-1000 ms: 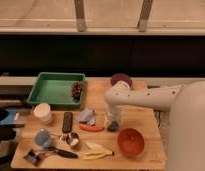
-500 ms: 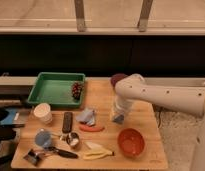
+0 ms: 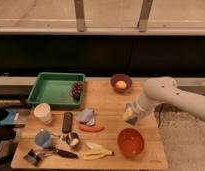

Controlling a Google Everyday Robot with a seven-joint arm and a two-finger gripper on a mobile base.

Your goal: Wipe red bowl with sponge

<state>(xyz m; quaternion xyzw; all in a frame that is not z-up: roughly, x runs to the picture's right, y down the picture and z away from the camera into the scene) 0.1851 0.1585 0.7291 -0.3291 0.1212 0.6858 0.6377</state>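
One gripper (image 3: 132,112) is seen right of the frame's centre, at the end of a white arm (image 3: 163,92) that reaches in from the right edge. It is closed on the sponge (image 3: 129,116), a small blue-grey block with a yellowish face, which is held above the wooden table (image 3: 108,100).

Two bowls are counted. The red bowl (image 3: 131,141) stands at the lower right of the table, just below the sponge and apart from it. The purple bowl (image 3: 114,80) is placed at the table's upper edge, and one small yellow-orange item (image 3: 121,85) is seen inside it.

One green tray (image 3: 52,91) is set at the upper left, with one dark red cluster (image 3: 76,90) against its right wall. This cluster is a bunch of grapes.

Left of the gripper, one crumpled blue-grey cloth (image 3: 87,116) is laid, with one red-orange elongated item (image 3: 91,128) just below it and one black oblong object (image 3: 67,121) to its left.

Three cups are counted at the left: one white (image 3: 43,113), one blue (image 3: 42,138), one small and metallic (image 3: 72,139). One banana (image 3: 98,151) and one dark-handled utensil (image 3: 58,152) are laid along the lower edge.
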